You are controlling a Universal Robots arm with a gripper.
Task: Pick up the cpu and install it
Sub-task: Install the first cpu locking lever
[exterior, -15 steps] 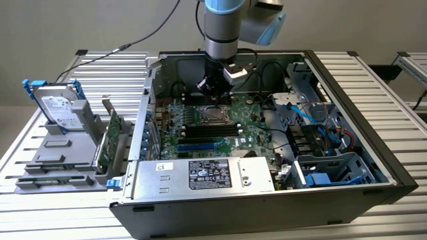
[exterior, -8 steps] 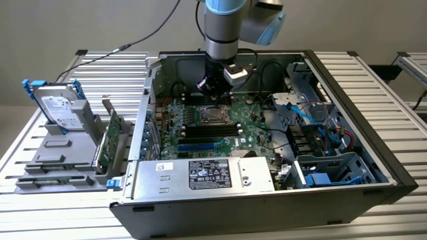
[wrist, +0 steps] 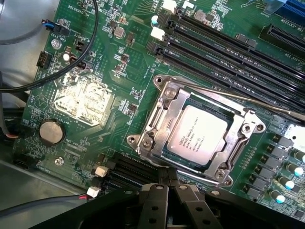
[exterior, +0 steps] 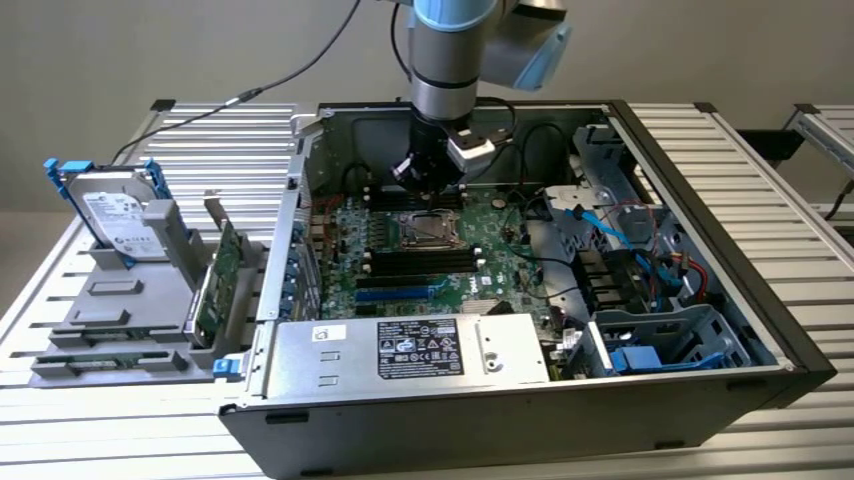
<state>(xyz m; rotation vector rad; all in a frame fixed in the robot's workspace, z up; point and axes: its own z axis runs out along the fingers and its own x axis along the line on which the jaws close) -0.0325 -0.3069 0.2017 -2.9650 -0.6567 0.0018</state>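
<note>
cpu: [wrist: 198,138] lies flat in the socket, silver top up, near the middle of the motherboard [wrist: 138,62]
cpu writing: several printed lines on the lid, too fine to read
socket frame: [wrist: 164,114] metal, screwed at its corners, surrounds the cpu on all sides; a thin lever rod [wrist: 248,101] runs out from it toward the board edge
gripper: [wrist: 169,183] black fingers pressed together, nothing between them; just beside the socket frame edge, not touching the cpu. In the exterior view it hangs just behind the socket
memory slots: [wrist: 228,52] long black rows beside the socket, more short rows on the socket's other side by the gripper
coin battery: [wrist: 51,132] near the motherboard edge, well apart from the cpu
black cable: [wrist: 90,47] loops over that same board edge
board writing: white lettering, unreadable
computer case: [exterior: 727,235] open on its side, mid-table
power supply: [exterior: 400,350] at the case's near edge, dark label, text too small
hard drive: [exterior: 114,215] upright in a grey rack [exterior: 120,300] at the table's [exterior: 747,140] edge on the exterior view's left, white label, illegible
green cards: [exterior: 214,280] on edge in the same rack
</note>
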